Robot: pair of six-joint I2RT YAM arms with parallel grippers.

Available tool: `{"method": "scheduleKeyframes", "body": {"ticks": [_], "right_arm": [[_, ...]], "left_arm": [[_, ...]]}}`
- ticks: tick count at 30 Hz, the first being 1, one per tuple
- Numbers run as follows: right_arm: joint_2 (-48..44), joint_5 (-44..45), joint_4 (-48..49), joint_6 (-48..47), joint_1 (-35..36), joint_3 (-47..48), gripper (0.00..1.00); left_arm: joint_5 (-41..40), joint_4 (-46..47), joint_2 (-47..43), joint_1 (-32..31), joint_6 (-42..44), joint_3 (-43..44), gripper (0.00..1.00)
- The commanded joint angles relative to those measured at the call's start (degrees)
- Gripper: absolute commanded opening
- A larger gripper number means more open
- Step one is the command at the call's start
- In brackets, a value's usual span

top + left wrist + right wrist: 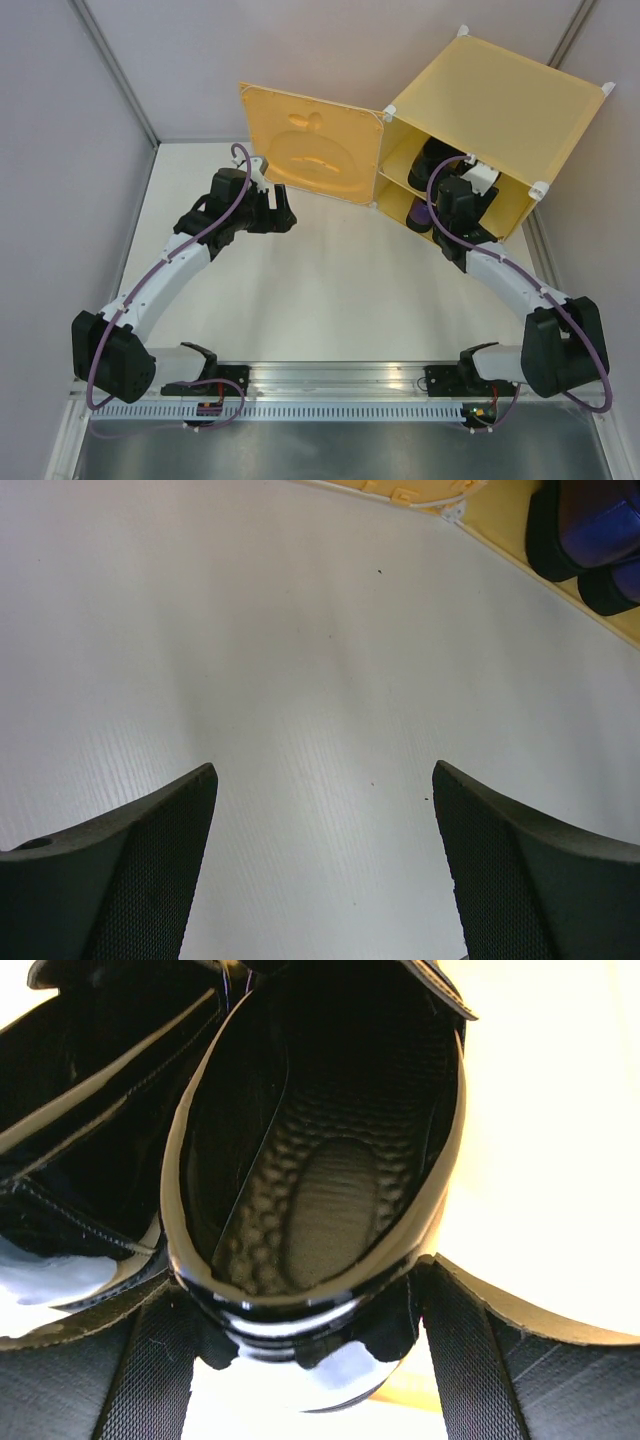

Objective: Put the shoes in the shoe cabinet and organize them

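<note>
No shoe lies on the table (330,290) in front of the cabinet (500,90) in the top view; all four show inside it. The purple pair (590,525) stands side by side on the cabinet's floor, heels toward the opening. On the shelf (398,176) above is the black pair. The other black shoe (80,1140) is down on the left, and the black shoe (320,1190) right beside it is the one being handled.

The task looks nearly done. What seems left is to release this last shoe squarely beside its partner and draw the arm out of the cabinet. The door (312,150), which stands wide open on the cabinet's left side, may then need closing.

The left arm (190,250) reaches forward and bends in toward the cabinet, ending just in front of the door and apart from it. The left jaws are wide and hold nothing, hanging over bare table. The cabinet's lower front edge and the purple pair sit at the far corner of that wrist view.

The right arm (500,270) stretches from its base to the cabinet's opening, with its wrist at about shelf level. The right jaws stand wide around the black shoe's heel, with one of the fingers (150,1360) against each side. The shoe's toe points deeper into the cabinet. This reads as a grip on the heel.
</note>
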Motion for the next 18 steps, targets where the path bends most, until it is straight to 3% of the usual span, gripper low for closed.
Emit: {"method": "scheduleKeyframes", "body": {"ticks": [1,11,16,18], "right_arm": [[0.10,1.09,13.03,-2.01,-1.02,-0.68,0.02],[4.40,0.30,14.19,-2.72,-2.08,-0.33,0.08],[4.41,-0.93,12.34,-0.78,-2.08,-0.33,0.28],[3.62,-1.90,10.94,-0.43,-2.08,-0.33,0.41]], "left_arm": [[-0.87,1.63,-0.66,-0.11,2.26,-0.04,0.91],[-0.96,1.46,-0.57,-0.11,2.26,0.05,0.91],[-0.88,1.28,-0.66,-0.11,2.26,0.05,0.91],[-0.79,1.28,-0.57,-0.20,2.35,0.05,0.91]]}}
